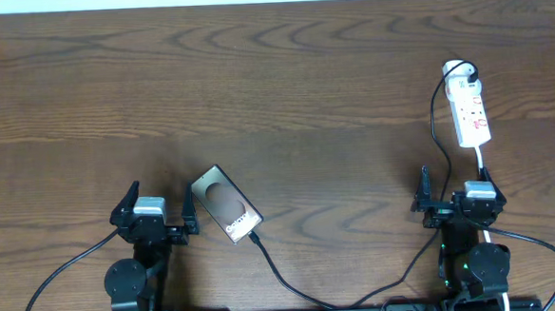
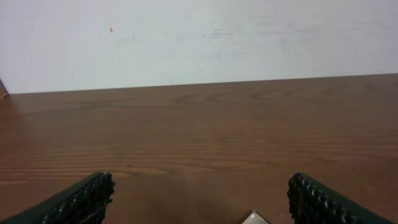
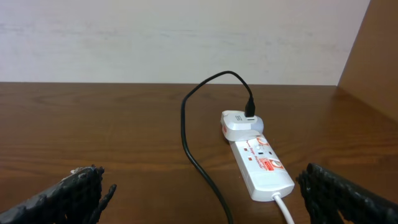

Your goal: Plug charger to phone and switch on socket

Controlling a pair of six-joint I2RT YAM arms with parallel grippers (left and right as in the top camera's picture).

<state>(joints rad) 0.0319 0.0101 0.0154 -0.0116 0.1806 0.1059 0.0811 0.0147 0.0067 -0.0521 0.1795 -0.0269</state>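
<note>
The bronze-brown phone [image 1: 226, 205] lies flat on the table just right of my left gripper [image 1: 157, 215]; one corner of it [image 2: 255, 218] shows at the bottom of the left wrist view. The thin black charger cable [image 1: 286, 280] meets the phone's near end at its plug tip [image 1: 254, 239], then runs along the front edge and up the right side to the white plug on the socket [image 1: 468, 104]. In the right wrist view the socket [image 3: 260, 162] and the charger cable [image 3: 193, 146] lie ahead of my right gripper [image 3: 205, 199]. Both grippers, left [image 2: 199, 199], are open and empty.
The socket's white cord [image 3: 284, 208] runs back toward the right arm. A wooden side panel [image 3: 370, 50] stands at the right. A pale wall [image 2: 199, 37] lies beyond the table's far edge.
</note>
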